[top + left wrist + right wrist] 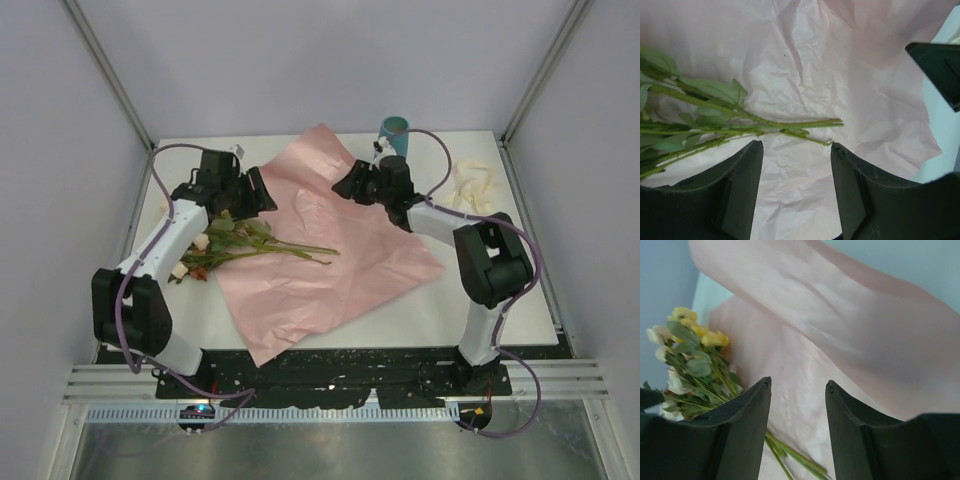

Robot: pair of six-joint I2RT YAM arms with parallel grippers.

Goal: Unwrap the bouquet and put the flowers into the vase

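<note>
Flowers (238,245), green-stemmed yellow and cream artificial blooms, left of centre on crumpled pink paper sheet (345,275); tall teal vase (393,128) upper right. Left gripper (796,145), right gripper (798,382) both parted, empty. Pinch bunched stems squarely, clear of paper.

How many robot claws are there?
2. The left gripper is by the flowers at the left edge of the pink paper; the right gripper is over its far edge, beside the teal vase. Neither is hidden.
</note>
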